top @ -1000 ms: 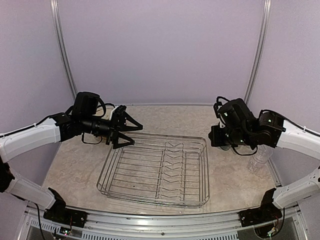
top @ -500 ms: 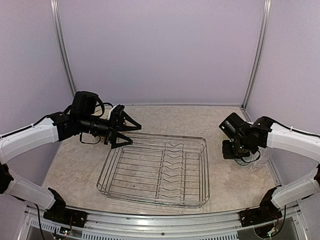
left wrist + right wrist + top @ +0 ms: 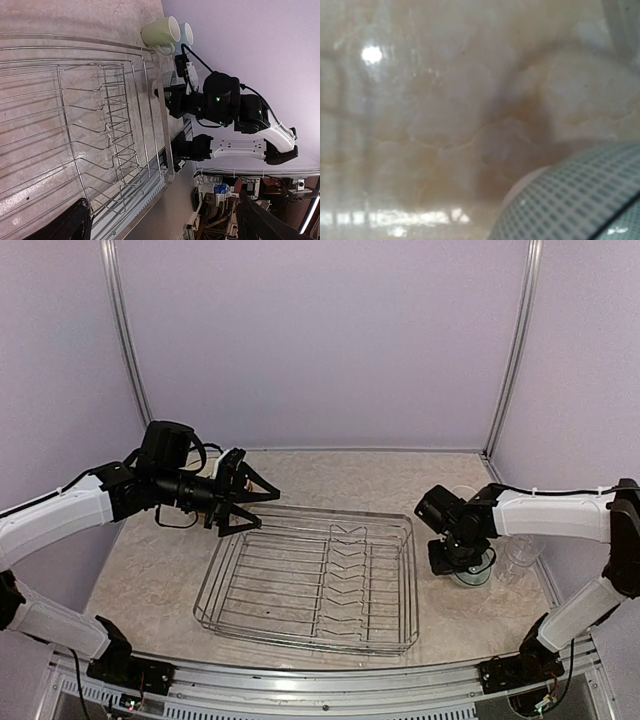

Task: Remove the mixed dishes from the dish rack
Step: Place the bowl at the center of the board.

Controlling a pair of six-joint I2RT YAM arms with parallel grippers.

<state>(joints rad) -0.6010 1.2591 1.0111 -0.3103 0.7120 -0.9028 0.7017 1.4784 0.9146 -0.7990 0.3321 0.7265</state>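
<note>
On the table in the top view, the dish rack (image 3: 414, 585) sits dead centre with no dishes in it that I can see, so I judge the unloading done or on its last piece. My left claw (image 3: 255, 502) hangs over the rack's far left corner, spread wide, holding nothing, barely shifted over the last second. My right claw (image 3: 452, 562) is what changed: a second ago it was raised beside the rack, now it is down low right of it, on a round pale bowl. A clear glass (image 3: 520, 560) stands just beyond. From my left wrist, the rack (image 3: 125, 115) shows bare prongs; a pale green mug (image 3: 160, 32) and a light blue mug (image 3: 187, 32) stand on the table past its corner, touching or nearly so. My left claw (image 3: 165, 210) is spread here too. From my right wrist, only blurred table (image 3: 445, 125) and one grey-green checked bowl; the claw is pressed together, and whether it pinches a rim I cannot tell. No brand, label or writing is readable in any view.
</note>
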